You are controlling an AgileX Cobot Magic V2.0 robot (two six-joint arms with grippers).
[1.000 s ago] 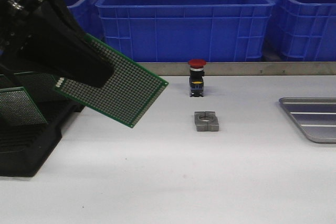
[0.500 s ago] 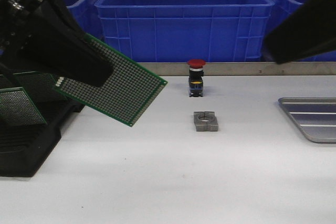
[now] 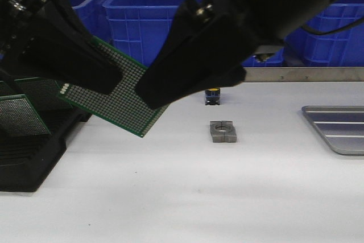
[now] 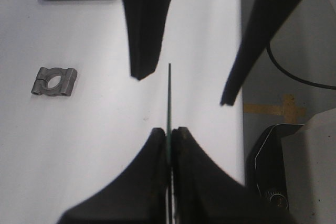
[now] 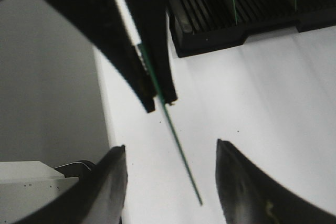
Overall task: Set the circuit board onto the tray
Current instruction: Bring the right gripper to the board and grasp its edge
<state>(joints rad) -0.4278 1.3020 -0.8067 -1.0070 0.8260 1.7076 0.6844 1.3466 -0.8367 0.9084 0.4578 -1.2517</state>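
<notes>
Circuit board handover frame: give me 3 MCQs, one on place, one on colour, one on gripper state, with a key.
1. Where is the tray?
A. On the table, on the robot's right
B. Inside a blue bin
C. Under the black rack

2. What colour is the circuit board?
A. Red
B. Green
C. White

3. How do the right gripper's jaws stand?
A. Shut on the board
B. Open, one on either side of the board's free edge
C. Shut on the clamp block

Key: 1 A, front view shows it at the right edge. 2 B, green perforated surface. 3 B, right wrist view shows gaps on both sides; the left gripper holds the board.
</notes>
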